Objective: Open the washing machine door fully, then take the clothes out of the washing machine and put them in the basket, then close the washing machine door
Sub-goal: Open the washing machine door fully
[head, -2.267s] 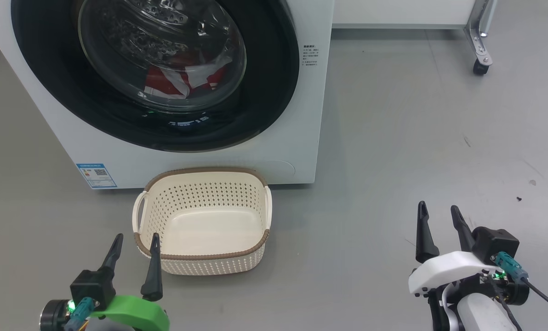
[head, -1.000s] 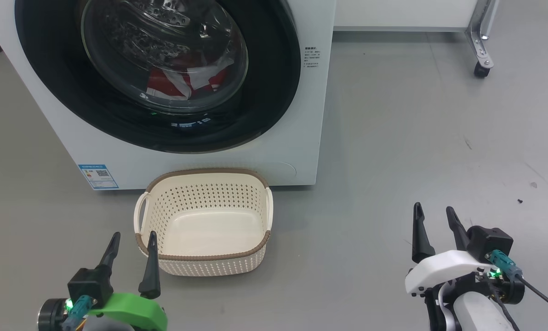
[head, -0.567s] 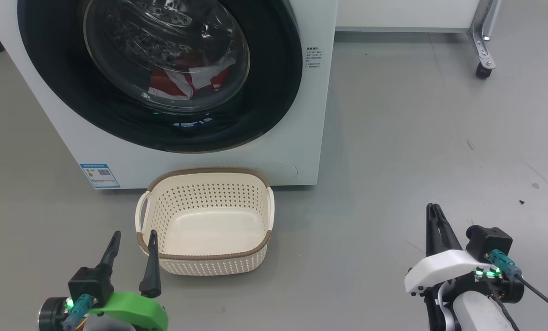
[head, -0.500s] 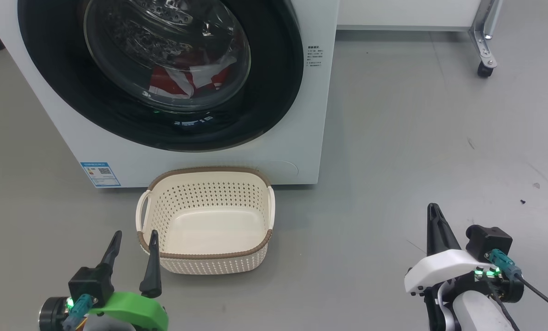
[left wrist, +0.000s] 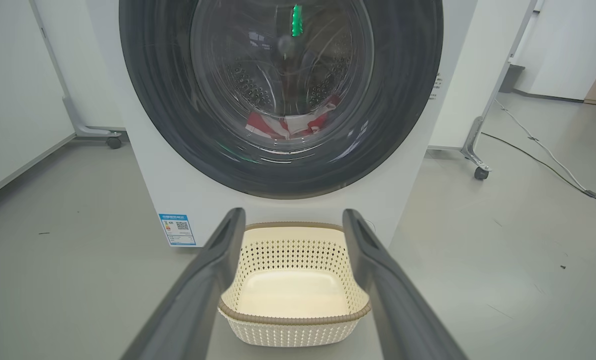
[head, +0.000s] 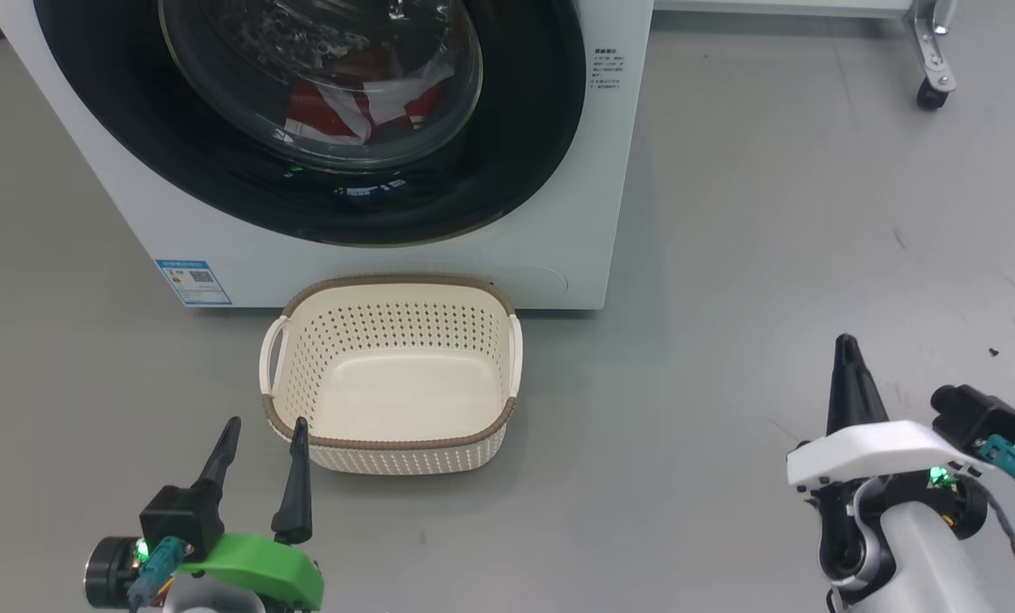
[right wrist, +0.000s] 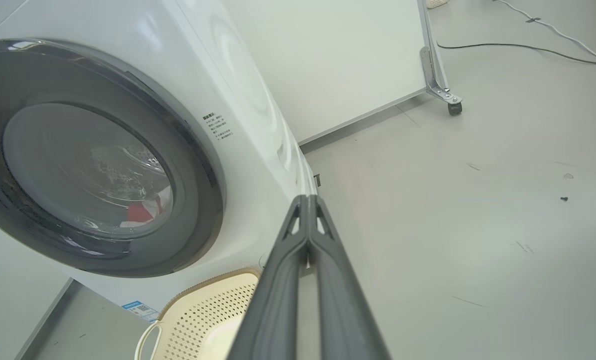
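The washing machine door [head: 520,145] is shut, w/ the clothes [head: 346,111] seen behind its glass in the washing machine [head: 618,213]. From the right gripper [head: 845,345], fingers pressed together, empty, the door lies ahead-left; its right edge is nearer this arm. The left gripper [head: 266,423] is held wide, empty, near the basket [head: 397,281]. Counted: 1 door, 1 basket, 1 red bundle.

This looks like a lab or test space rather than a home. The washing machine [head: 580,230] stands by itself on a bare, smooth grey floor [head: 729,213] — behind and beside it are plain white partition panels [right wrist: 338,60] on metal feet with small black casters [right wrist: 454,108]. A dark cable [right wrist: 478,45] lies loose across the floor, which is scuffed and dotted with small dark specks [head: 993,351] — more a working bay than a laundry room.
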`<state>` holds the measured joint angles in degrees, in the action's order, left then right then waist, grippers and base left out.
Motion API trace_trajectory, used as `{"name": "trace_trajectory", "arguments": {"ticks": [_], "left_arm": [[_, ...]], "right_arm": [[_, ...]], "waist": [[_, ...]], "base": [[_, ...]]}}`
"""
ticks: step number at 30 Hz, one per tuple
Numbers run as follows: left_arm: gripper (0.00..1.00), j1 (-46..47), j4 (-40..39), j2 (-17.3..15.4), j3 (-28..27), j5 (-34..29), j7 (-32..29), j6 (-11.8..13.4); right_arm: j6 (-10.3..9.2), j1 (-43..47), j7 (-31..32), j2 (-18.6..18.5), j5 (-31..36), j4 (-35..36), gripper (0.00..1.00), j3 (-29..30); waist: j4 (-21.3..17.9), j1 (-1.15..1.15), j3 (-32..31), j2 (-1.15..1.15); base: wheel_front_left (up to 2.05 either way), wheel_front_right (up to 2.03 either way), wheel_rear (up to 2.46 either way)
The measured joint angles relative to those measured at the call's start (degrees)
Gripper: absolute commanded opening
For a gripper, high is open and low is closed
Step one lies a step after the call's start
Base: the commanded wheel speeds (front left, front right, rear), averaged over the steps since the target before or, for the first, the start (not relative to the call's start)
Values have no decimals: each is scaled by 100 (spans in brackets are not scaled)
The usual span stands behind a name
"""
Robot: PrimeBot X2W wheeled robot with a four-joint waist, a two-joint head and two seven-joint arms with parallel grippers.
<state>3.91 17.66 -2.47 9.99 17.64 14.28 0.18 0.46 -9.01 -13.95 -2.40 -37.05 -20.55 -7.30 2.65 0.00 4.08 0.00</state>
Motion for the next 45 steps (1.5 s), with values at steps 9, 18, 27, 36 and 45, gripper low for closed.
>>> {"name": "trace_trajectory", "arguments": {"ticks": [9, 18, 27, 36, 45], "left_arm": [[100, 259, -109, 2, 149, 0, 0, -31], [100, 540, -192, 4, 259, 75, 1, -33], [100, 917, -345, 12, 379, 176, 1, -48], [100, 1265, -374, 33, 494, 255, 1, -49], [100, 1434, -368, 59, 553, 297, 3, -49]], "right_arm": [[93, -605, 157, -7, -1063, 167, 0, 530], [94, -1465, 704, -91, -1474, 280, 0, 755], [-15, -2491, 1250, -485, -1517, 426, 0, 816], [-113, -3362, 1782, -712, -1689, 349, 0, 842], [-121, -4042, 2234, -831, -1902, 120, 0, 833]], "waist": [[150, 0, 411, 0], [348, 0, 863, 0], [566, 0, 1400, 0], [819, 0, 1908, 0], [1040, 0, 2247, 0]], "base": [[0, 0, 0], [0, 0, 0], [0, 0, 0], [0, 0, 0], [0, 0, 0]]}}
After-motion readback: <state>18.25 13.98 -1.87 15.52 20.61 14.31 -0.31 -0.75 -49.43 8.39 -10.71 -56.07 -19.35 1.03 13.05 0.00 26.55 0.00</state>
